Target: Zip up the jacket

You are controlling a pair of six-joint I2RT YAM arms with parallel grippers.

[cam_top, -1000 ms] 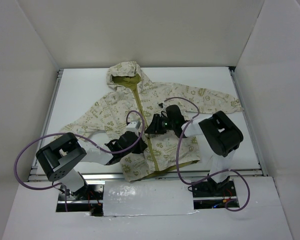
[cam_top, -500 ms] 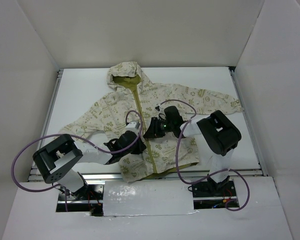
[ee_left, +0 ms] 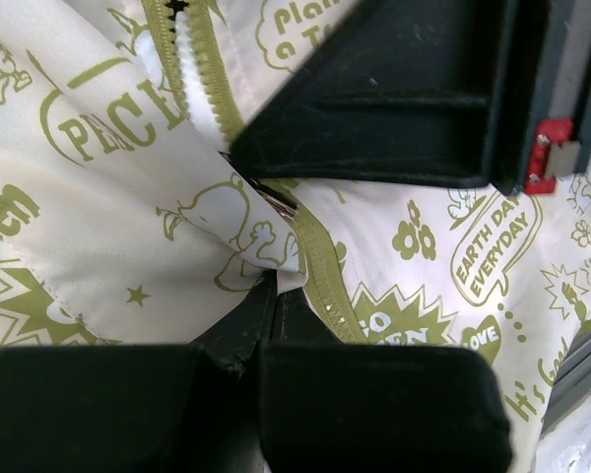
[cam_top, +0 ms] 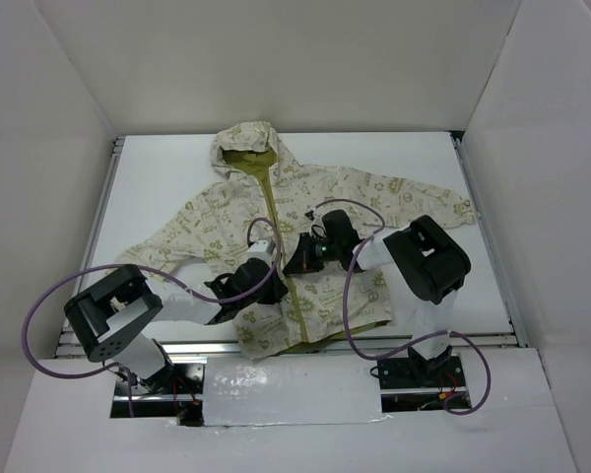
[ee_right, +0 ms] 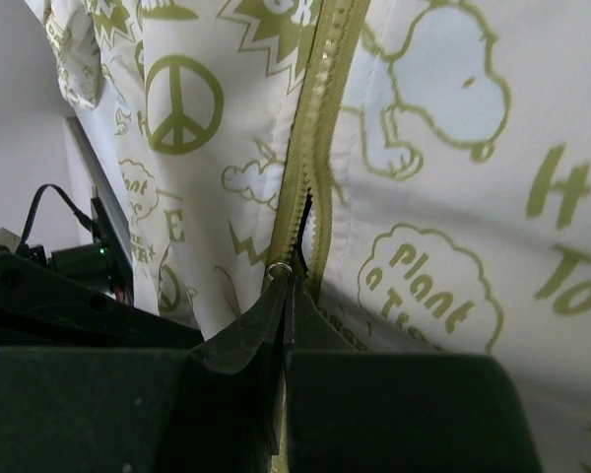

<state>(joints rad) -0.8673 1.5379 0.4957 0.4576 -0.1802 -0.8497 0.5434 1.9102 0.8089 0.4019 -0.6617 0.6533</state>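
The cream jacket (cam_top: 345, 197) with olive doodle print lies flat on the table, hood at the far side. Its olive zipper (cam_top: 276, 212) runs down the middle. My left gripper (cam_top: 266, 283) is shut on the jacket fabric just left of the zipper, near the lower front. In the left wrist view (ee_left: 276, 286) the fabric (ee_left: 98, 227) bunches at the tips. My right gripper (cam_top: 294, 266) is shut on the zipper pull; the right wrist view (ee_right: 291, 281) shows a small metal ring (ee_right: 279, 268) at the tips. The zipper teeth (ee_right: 320, 89) are parted just beyond them.
The table (cam_top: 158, 187) has metal rails along its left and right edges and white walls on three sides. Purple cables (cam_top: 39, 315) loop off both arms. The right gripper's black body (ee_left: 404, 99) sits close above the left gripper.
The right arm's elbow has shifted a little to the left and away. The left arm's elbow has moved slightly left. Both grippers stay shut at the zipper.
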